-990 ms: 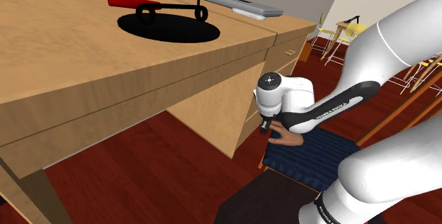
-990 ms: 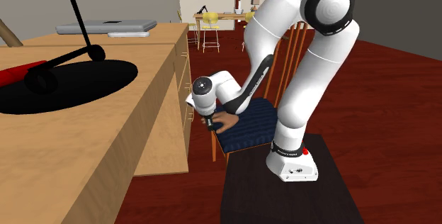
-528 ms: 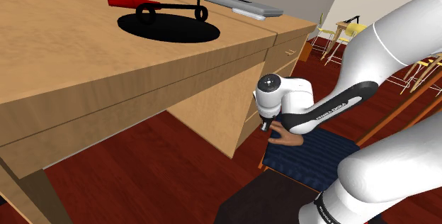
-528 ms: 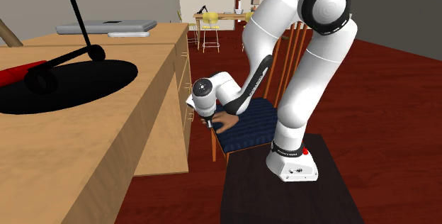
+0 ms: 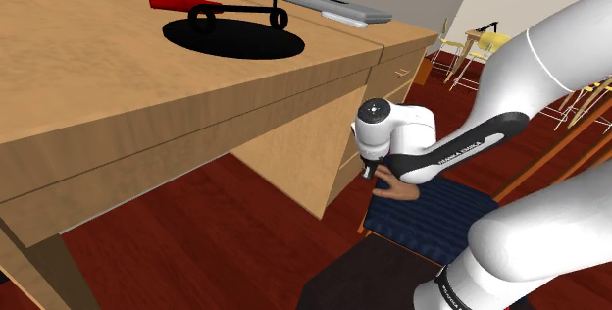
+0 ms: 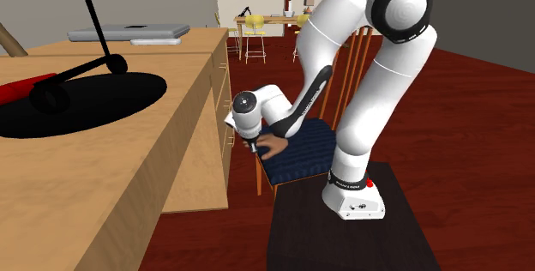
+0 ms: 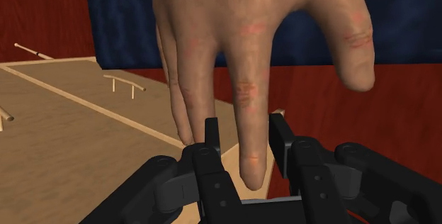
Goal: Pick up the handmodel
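Wrist view: the black gripper [image 7: 244, 127] is open around one finger of the flesh-toned handmodel [image 7: 255, 38].
Seen from the shoulder view, the handmodel lies on the dark blue chair seat [image 5: 441, 218], at the edge nearest the wooden desk [image 5: 118, 82], fingers overhanging the red-brown floor [image 5: 226, 230].

You see a home here: a wooden desk [image 5: 108, 82] with a lamp [image 5: 232, 35], a cushioned chair [image 6: 310, 147], red wood floor [image 6: 480, 166] (dining stools [image 6: 254, 27] behind).
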Controlling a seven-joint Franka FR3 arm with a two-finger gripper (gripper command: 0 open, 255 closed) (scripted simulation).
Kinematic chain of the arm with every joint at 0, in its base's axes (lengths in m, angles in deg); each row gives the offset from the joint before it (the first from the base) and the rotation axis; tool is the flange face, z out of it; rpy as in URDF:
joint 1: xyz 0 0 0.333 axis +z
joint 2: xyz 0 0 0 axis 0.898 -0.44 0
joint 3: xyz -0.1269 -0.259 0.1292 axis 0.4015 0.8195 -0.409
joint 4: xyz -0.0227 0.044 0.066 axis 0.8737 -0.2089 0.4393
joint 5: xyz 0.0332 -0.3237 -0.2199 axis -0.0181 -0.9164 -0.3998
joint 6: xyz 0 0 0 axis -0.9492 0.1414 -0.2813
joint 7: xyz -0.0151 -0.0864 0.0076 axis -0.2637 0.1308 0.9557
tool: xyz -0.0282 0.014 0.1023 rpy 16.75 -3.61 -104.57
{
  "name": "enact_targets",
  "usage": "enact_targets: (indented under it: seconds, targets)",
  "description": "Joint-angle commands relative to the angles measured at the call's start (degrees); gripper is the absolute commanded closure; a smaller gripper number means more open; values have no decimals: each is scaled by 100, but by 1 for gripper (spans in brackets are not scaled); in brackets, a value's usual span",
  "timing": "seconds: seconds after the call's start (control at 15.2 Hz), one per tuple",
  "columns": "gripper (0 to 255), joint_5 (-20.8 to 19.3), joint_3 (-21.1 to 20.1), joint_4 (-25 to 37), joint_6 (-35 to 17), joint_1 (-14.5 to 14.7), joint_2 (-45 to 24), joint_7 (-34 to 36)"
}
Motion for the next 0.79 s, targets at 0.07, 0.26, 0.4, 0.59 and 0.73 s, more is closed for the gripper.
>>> enact_targets:
  seconds: [0.07, 0.26, 0.4, 0.59, 0.73]
  targets:
    - [255, 331, 69, -22, 137, 112, 285, -359]
    - [255, 639, 143, -15, 316, 238, 556, -694]
    - [255, 822, 190, 3, 446, 318, 725, -900]
    - [255, 1064, 259, 46, 653, 430, 963, -1184]
    - [255, 1206, 303, 85, 797, 500, 1109, -1357]
